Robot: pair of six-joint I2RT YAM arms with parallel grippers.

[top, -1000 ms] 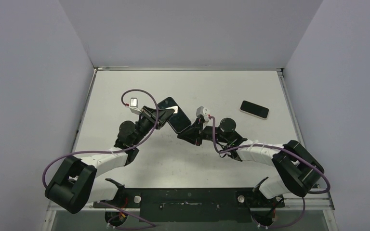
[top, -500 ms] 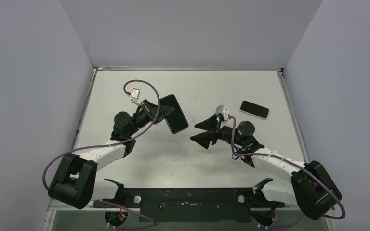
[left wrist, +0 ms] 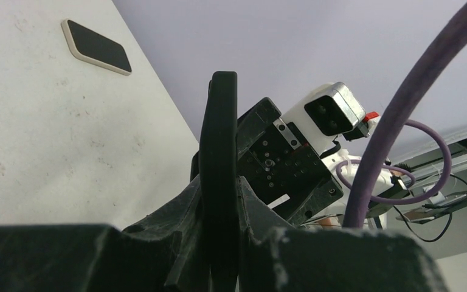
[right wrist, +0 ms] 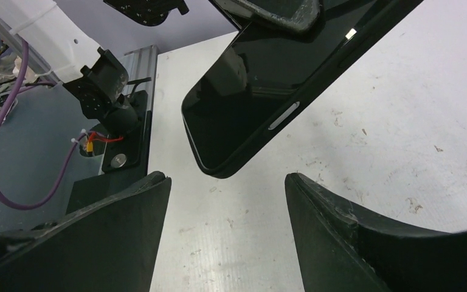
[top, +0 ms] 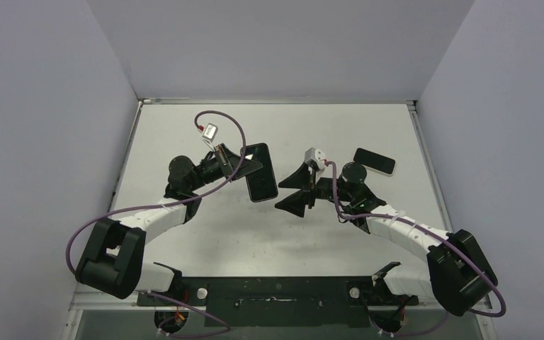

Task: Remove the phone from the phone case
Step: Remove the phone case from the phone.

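While the left gripper (top: 250, 164) stays out of contact with the table (top: 255, 241), it is clenched on 1 long edge of the phone case (top: 261, 172); entries follow.

Item 1, phone case: black, carried above the white table at about the centre of the top view; long axis running roughly 12 to 6 o'clock there; its 6 o'clock end is free. The left wrist view shows it edge-on (left wrist: 217, 152), upright, pinched between the 2 fingers (left wrist: 176, 261) of that gripper.

Item 2, phone (right wrist: 261, 79): glossy dark face seated inside the case rim, 1 side button visible on the case edge; it sits in the case, not out of it.

Item 3, right gripper (top: 294, 190): released, jaws spread wide, holding nothing; it lies at 3 o'clock of the case in the top view, near it but apart. In the right wrist view the case corner hangs just above the gap between the 2 fingers (right wrist: 115, 231), touching neither.

Item 4, second phone (top: 374, 161): flat on the table, dark face up, pale rim, at 2 o'clock of the right gripper and well apart from the case; also seen at the upper left of the left wrist view (left wrist: 95, 47).

Item 5, cables (top: 219, 127): purple, 1 looped over each arm.
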